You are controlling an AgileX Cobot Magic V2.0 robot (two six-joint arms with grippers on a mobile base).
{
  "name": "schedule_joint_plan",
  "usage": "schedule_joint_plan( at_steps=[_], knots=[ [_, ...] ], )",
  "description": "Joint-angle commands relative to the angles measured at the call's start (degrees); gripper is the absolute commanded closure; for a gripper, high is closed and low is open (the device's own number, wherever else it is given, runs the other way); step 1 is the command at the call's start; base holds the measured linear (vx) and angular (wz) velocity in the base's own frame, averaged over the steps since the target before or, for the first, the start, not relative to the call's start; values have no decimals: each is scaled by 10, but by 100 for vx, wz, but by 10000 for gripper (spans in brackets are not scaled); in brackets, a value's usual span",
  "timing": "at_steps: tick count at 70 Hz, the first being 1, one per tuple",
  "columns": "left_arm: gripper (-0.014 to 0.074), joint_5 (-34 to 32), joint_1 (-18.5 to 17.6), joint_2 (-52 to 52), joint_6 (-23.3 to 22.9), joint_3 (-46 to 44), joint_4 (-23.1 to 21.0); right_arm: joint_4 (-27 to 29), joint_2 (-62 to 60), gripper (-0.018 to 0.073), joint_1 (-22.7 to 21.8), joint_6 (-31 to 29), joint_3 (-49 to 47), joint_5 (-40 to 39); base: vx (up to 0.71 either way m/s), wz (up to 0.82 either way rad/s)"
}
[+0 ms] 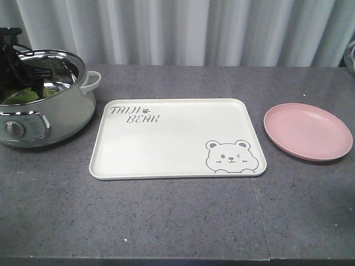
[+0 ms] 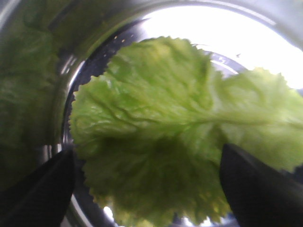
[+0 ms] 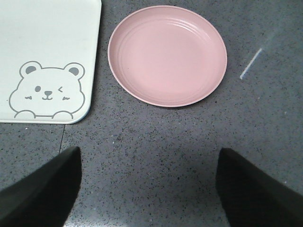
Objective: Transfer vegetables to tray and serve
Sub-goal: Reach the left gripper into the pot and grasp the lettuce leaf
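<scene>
Left gripper (image 2: 147,156): jaws spread wide and released, lowered inside the electric cooking pot (image 1: 55,116), with one black finger (image 2: 38,189) at each lower corner of the left wrist view. The lettuce leaf (image 2: 156,137) lies on the pot's steel floor directly ahead of the fingers. Whether either finger touches it cannot be determined. The leaf's long axis, marked by the pale midrib, runs across the jaw opening. The paler stem end points to the right of that view and the ruffled blade fans to the left and toward the fingers. The curved inner wall (image 2: 57,71) stands close around the leaf's left edge. Right gripper (image 3: 149,151): jaws likewise spread, gripping nothing, hovering over bare grey table (image 1: 166,221). In the front view the pot stands at the left table edge, its white side handle near the far left corner of the tray (image 1: 166,138), with a narrow strip of table between them. The tray lies flat at centre, long axis left to right, lettering at the far left and bear face at the near right. The pink plate (image 1: 308,130) sits just beside the tray's right edge, apart from it. A broad band of table runs along the near side.
</scene>
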Motion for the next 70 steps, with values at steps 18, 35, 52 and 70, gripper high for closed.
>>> schedule_joint_plan(
  at_steps=[18,35,52,70],
  knots=[
    [2,-55,10,-10,3,-18,-20,-2,-6,-17,-3,-5,-19,-35,0,0],
    [2,-64,10,13,3,-18,-24,-1,-6,-17,-3,-5,-19,-35,0,0],
    [66,-64,9,22,3,-18,-33,3,-6,-17,-3,-5,-19,-35,0,0],
    [397,-68,9,22,7,-18,-33,6,-6,-17,-3,-5,-19,-35,0,0]
  ],
)
